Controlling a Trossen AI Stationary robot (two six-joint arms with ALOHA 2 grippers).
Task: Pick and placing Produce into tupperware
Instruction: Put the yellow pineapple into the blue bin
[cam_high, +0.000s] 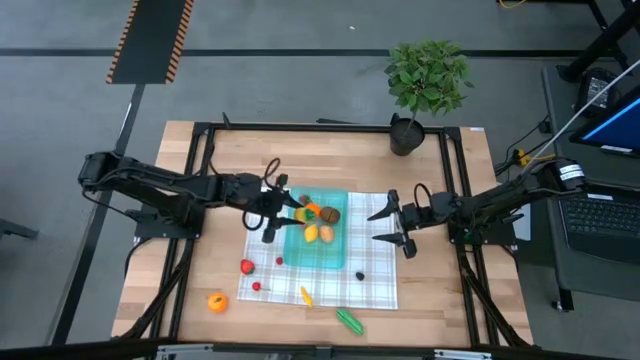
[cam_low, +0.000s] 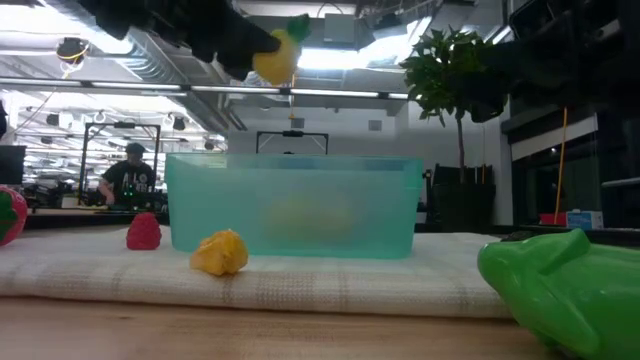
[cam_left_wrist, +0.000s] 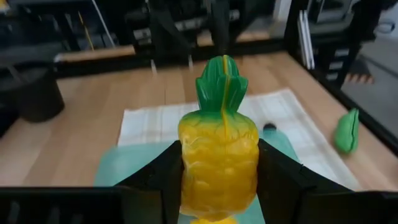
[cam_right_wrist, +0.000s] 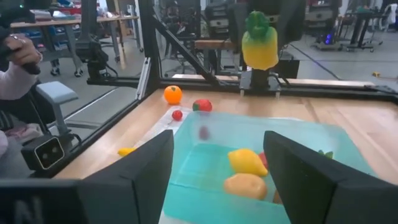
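Two grippers flanked the translucent teal rectangular plastic tupperware (cam_high: 318, 240) from above. Level: it sat on checked cloth (cam_low: 300, 282). Left gripper (cam_left_wrist: 219, 171) pinched the yellow toy pineapple (cam_left_wrist: 219, 165) over it; right gripper (cam_right_wrist: 217, 171) stood spread beside it.

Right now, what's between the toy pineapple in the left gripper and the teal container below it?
Nothing: the low view shows bare air between the pineapple held by the left gripper and the teal container rim.
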